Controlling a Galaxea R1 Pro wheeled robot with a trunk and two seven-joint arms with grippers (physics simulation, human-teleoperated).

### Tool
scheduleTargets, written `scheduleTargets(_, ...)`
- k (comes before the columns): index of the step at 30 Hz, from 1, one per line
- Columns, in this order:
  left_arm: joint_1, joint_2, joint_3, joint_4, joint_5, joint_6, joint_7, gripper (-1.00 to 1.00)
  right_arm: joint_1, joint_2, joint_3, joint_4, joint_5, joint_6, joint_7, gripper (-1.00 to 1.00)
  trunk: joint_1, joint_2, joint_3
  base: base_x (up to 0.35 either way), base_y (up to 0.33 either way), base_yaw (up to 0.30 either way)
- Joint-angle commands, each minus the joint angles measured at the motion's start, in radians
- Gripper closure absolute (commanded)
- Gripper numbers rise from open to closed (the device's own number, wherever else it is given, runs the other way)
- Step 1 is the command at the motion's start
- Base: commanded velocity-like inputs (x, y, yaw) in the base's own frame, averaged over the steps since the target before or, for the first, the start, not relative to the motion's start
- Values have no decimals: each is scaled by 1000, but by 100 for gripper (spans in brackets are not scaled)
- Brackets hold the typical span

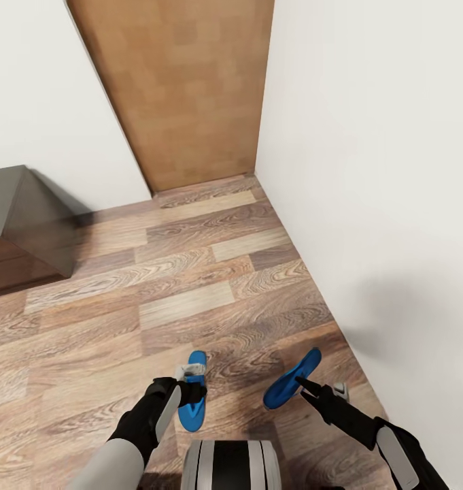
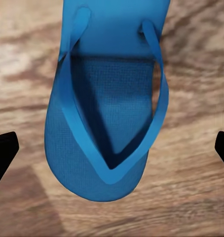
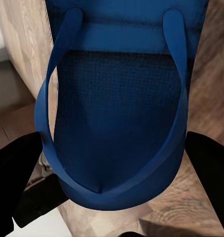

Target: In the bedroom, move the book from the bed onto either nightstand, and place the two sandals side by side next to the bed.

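Sandals, both bright blue, are one on the wood floor and one in the robot's hand: the left hand (image 1: 190,389) is open over the left sandal (image 1: 192,395) and the right hand (image 1: 311,389) grips the right sandal (image 1: 292,380), tilted, beside the white wall (image 1: 381,170). Farther off stand a dark cabinet (image 1: 27,224) and a wooden door (image 1: 183,88). Judging by this, setting the pair by the bed, and the book move, remain.

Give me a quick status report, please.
Left gripper open above one bright blue flat sandal. Right gripper shut on other blue sandal. White wall close beside right arm.
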Motion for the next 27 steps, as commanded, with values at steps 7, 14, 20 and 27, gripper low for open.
scheduleTargets(7,0,0,1,-2,9,5,7,-100,0,3,-1,0,-5,7,1,100,2,-2,-24,0,0,0)
scheduleTargets(14,0,0,1,-2,9,5,7,-100,0,3,-1,0,-5,6,1,100,2,-2,-24,0,0,0)
scheduleTargets(20,0,0,1,-2,9,5,7,-100,0,2,-1,0,-5,5,1,100,2,-2,-24,99,-16,0)
scheduleTargets(27,0,0,1,-2,9,5,7,-100,0,1,-2,0,-5,5,1,100,2,-2,-24,73,-25,0)
